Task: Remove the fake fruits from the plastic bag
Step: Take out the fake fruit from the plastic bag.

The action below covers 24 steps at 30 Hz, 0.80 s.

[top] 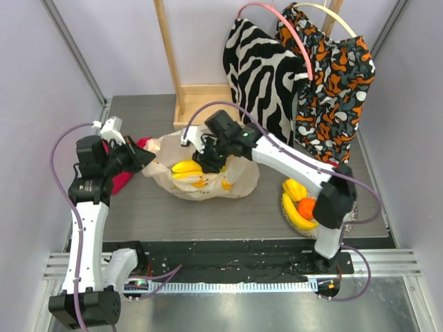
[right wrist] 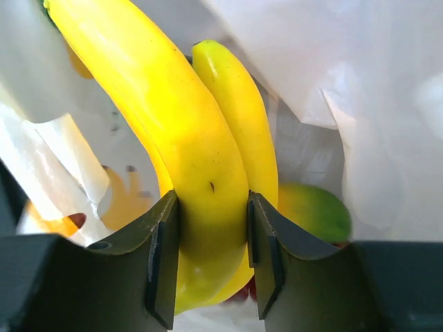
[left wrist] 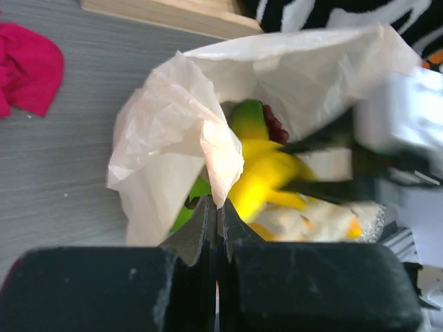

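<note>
The plastic bag [top: 235,181] lies mid-table, its mouth facing up. My left gripper [left wrist: 217,204] is shut on a fold of the bag's rim and holds it up. Inside lie yellow bananas [left wrist: 266,183], a green fruit [left wrist: 247,119] and dark grapes [left wrist: 275,126]. My right gripper [right wrist: 213,235] reaches into the bag, its pads pressed on both sides of the bananas [right wrist: 201,152]. The green fruit [right wrist: 315,211] lies behind them. On the silver plate [top: 346,221] at the right rest a banana [top: 296,216], an orange [top: 306,207] and another yellow fruit [top: 294,188].
A red cloth [top: 124,176] lies under the left arm, left of the bag. A wooden frame [top: 201,100] stands at the back. A zebra-print bag [top: 259,69] and an orange-patterned one [top: 332,76] hang at the back right.
</note>
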{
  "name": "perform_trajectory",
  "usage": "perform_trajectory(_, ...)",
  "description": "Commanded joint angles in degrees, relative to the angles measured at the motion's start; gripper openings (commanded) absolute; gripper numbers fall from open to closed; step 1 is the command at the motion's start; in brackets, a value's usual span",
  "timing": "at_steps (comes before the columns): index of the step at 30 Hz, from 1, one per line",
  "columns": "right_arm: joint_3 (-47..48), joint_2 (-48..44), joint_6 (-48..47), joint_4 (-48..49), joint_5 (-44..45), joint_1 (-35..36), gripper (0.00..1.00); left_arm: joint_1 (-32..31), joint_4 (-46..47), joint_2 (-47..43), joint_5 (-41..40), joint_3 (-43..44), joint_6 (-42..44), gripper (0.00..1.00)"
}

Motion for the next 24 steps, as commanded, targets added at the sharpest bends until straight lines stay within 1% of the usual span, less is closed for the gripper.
perform_trajectory(1,-1.04,-10.21,-5.84,-5.35,-9.09,0.20,0.14,0.44,9.73,3.71,-5.07,7.41,1.21,0.00)
perform_trajectory(4,-0.34,-13.99,-5.14,-4.74,-12.34,-1.02,0.14,0.35,12.29,5.65,-5.26,9.96,3.67,0.00)
perform_trajectory(6,0.79,-15.32,-0.24,-2.29,-11.56,-2.60,0.14,0.35,11.95,6.88,-4.04,10.32,3.77,0.00)
perform_trajectory(8,1.50,-16.90,5.20,4.12,-10.95,-4.79,0.13,0.35,11.42,6.88,-2.20,9.97,3.25,0.00)
perform_trajectory(9,1.94,-17.34,10.10,6.40,-8.77,-7.07,0.13,0.35,11.33,6.53,-1.40,9.10,2.46,0.00)
perform_trajectory(10,1.77,-17.87,12.85,11.82,-7.70,-8.05,0.12,0.09,11.33,6.09,0.17,8.57,1.50,0.00)
perform_trajectory(11,1.77,-18.39,15.49,14.49,-7.08,-9.19,0.12,-0.08,11.41,5.83,0.45,8.13,1.05,0.00)
perform_trajectory(12,2.12,-18.22,21.87,19.82,-6.81,-11.55,0.12,-0.26,11.33,5.04,0.54,7.25,0.70,0.00)
perform_trajectory(14,2.64,-17.18,26.31,25.03,-4.45,-13.06,0.11,-0.44,11.33,4.51,2.20,6.46,-0.53,0.00)
perform_trajectory(15,3.69,-16.56,29.72,29.15,-2.79,-13.33,0.11,-0.44,11.33,4.16,2.64,5.76,-0.88,0.00)
perform_trajectory(16,4.75,-15.60,30.01,30.49,-2.77,-13.33,0.11,-0.44,11.33,4.16,2.91,5.58,-1.50,0.00)
perform_trajectory(17,8.06,-12.80,30.10,31.20,-2.86,-13.24,0.11,-0.44,11.41,4.07,2.91,5.40,-1.68,0.00)
perform_trajectory(19,12.29,-10.06,30.54,31.65,-2.60,-13.33,0.11,-0.44,11.59,4.24,2.83,5.48,-1.76,0.00)
perform_trajectory(20,17.01,-8.83,30.98,32.00,-2.94,-13.42,0.11,-0.44,11.68,4.16,2.56,5.66,-1.77,0.00)
perform_trajectory(21,19.67,-6.56,31.16,32.35,-3.47,-13.42,0.11,-0.44,11.85,4.24,2.30,5.75,-1.77,0.00)
perform_trajectory(22,22.31,-5.58,31.60,32.44,-3.82,-13.42,0.11,-0.44,12.03,4.07,1.95,5.49,-1.77,0.00)
perform_trajectory(23,27.38,-4.96,31.51,32.35,-3.91,-13.42,0.11,-0.44,12.38,3.89,1.51,5.40,-1.85,0.00)
perform_trajectory(24,29.61,-4.25,30.82,31.48,-4.17,-13.33,0.12,-0.52,12.47,3.63,1.25,5.22,-1.85,0.00)
